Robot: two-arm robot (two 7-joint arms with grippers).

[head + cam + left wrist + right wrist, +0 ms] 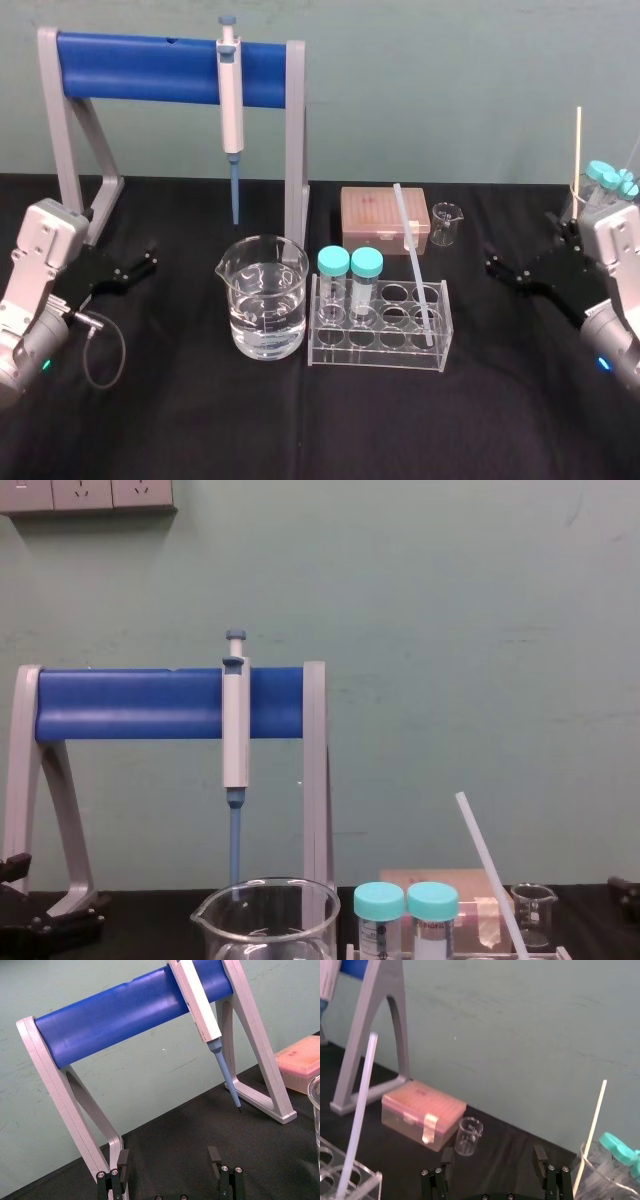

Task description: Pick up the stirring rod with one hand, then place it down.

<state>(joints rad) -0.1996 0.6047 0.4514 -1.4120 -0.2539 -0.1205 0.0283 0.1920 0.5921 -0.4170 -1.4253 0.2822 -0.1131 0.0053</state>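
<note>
The stirring rod (412, 262) is a long translucent-white stick leaning in a hole at the right end of the clear tube rack (380, 350), its top tilted toward the back. It also appears in the right wrist view (357, 1115) and the chest view (490, 875). My right gripper (497, 262) hovers to the right of the rack, open and holding nothing, its fingers (540, 1157) wide apart. My left gripper (145, 260) rests at the far left by the stand's foot, also open and holding nothing (169, 1157).
A grey-and-blue pipette (231, 100) hangs on the blue-barred stand (140, 65). A large beaker of water (265, 297) stands left of the rack, which holds two teal-capped tubes (349, 280). Behind are a pink tip box (385, 218) and small beaker (447, 222). A beaker with a wooden stick (577, 150) stands far right.
</note>
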